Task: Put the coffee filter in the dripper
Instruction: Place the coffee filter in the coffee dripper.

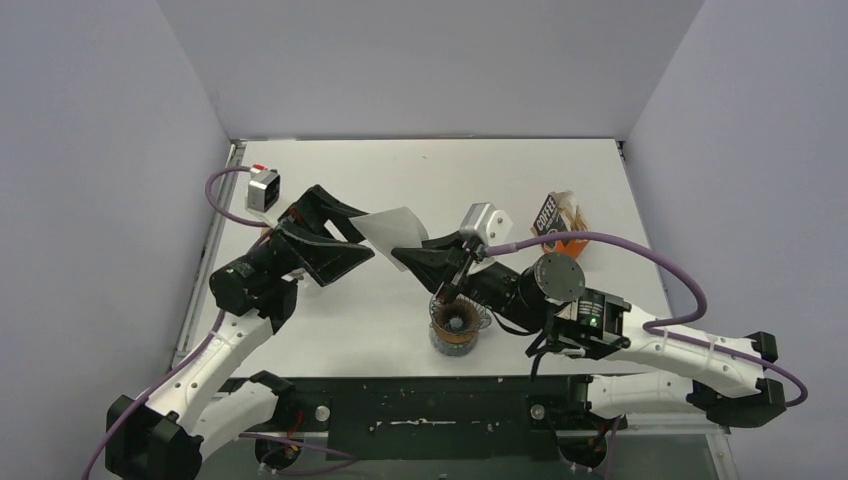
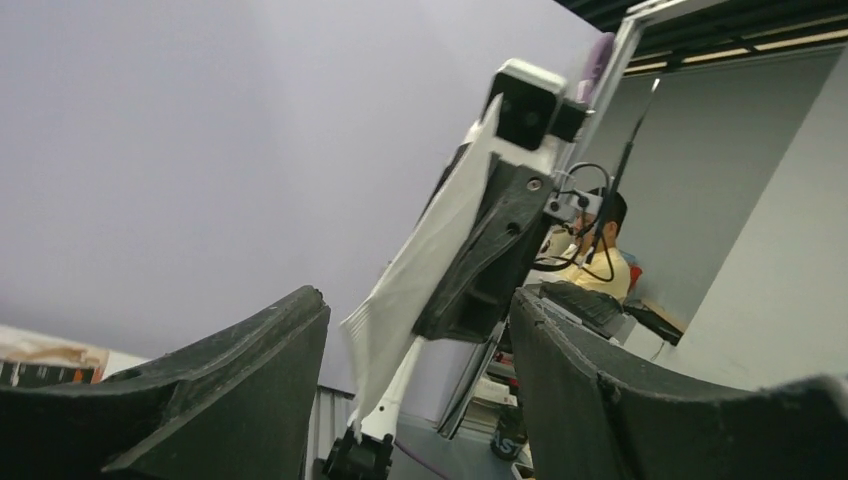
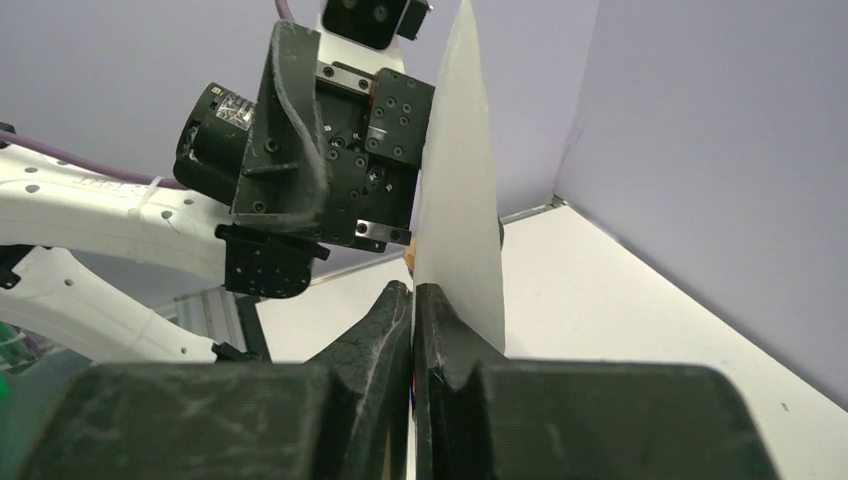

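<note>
The coffee filter is thin matt paper, the right pincer scuffed plastic.

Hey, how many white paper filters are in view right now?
1: the filter is pinched in the right pincer, held up between the two arms. Another could hide behind them.

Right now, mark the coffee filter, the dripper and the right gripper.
coffee filter [image 1: 393,227], top view, middle of the white paper.
dripper [image 1: 456,322], top view, ribbed inside of the cone.
right gripper [image 3: 413,298], right wrist view, where the fingertips pinch the coffee filter.

A coffee bag lies on the white table — far right.
</note>
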Action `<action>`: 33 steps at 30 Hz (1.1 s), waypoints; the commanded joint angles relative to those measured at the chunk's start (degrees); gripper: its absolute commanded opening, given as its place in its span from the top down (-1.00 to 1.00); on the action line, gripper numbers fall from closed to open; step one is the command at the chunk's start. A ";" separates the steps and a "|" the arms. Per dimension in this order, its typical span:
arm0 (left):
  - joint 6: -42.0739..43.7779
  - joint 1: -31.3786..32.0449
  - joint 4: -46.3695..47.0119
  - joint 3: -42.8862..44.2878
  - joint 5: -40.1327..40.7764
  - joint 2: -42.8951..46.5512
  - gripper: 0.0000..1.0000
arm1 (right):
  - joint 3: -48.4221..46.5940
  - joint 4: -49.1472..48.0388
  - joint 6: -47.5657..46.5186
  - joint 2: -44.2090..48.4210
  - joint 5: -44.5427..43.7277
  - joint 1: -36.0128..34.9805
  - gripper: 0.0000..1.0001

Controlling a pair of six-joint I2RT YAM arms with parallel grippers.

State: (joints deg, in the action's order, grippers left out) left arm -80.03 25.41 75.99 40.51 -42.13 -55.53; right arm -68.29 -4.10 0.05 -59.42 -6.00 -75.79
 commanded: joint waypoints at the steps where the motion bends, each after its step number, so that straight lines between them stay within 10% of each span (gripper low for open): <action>1: 8.90 -0.43 -14.97 2.27 -2.69 0.69 -0.30 | -6.36 10.75 -3.54 2.18 -3.92 0.12 1.00; 18: 33.62 -0.71 -64.77 9.58 1.02 4.36 -0.32 | -23.10 48.71 -16.39 -6.20 -16.98 2.82 1.00; 25: 53.54 -0.71 -99.64 24.35 10.54 3.17 -0.32 | -26.09 58.34 -21.61 -10.99 -7.06 11.60 1.00; 33: 60.61 -0.62 -110.04 33.10 10.58 0.87 -0.32 | -27.00 65.96 -30.76 -13.17 1.40 14.09 1.00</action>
State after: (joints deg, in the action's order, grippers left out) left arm -26.20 24.99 -25.04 69.36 -32.69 -53.12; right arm -92.38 56.55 -23.92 -72.42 -10.00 -61.91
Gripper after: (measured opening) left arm 0.662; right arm 0.025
